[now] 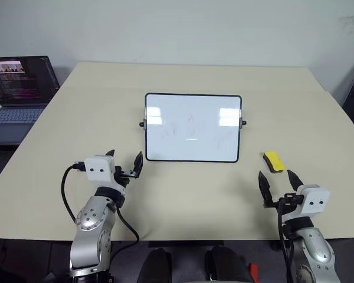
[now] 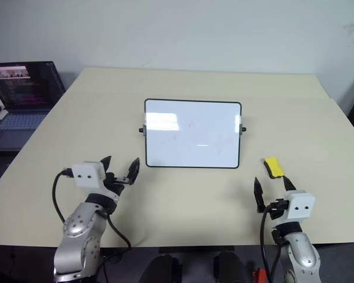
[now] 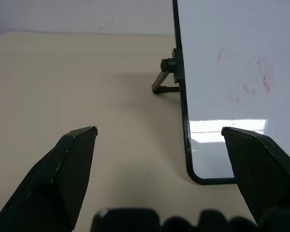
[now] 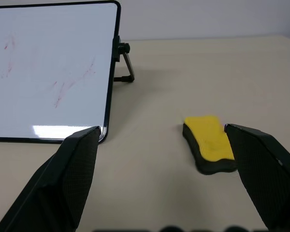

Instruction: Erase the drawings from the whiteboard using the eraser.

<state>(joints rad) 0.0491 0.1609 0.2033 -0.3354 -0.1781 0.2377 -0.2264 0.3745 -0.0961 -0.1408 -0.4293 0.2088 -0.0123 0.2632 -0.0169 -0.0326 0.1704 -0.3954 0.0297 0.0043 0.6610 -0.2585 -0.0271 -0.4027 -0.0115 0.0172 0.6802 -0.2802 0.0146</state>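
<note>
both arms hovering low, fingers spread

the left gripper [image 1: 125, 164] is hanging level over the table [image 1: 59, 135], pointing forward toward the whiteboard's [image 1: 193, 127] near left corner, its fingers standing apart and holding nothing. the whiteboard is standing tilted mid-table, faint red drawings [image 4: 70, 84] showing on it. the yellow eraser [image 1: 274, 161] is lying on the table just right of the board. the right gripper [image 1: 279, 180] is hovering level just behind the eraser, fingers wide and empty.

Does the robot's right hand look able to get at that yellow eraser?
Probably yes. The right hand is open and empty, and the eraser lies on bare table just ahead of it, clear of the whiteboard.
</note>
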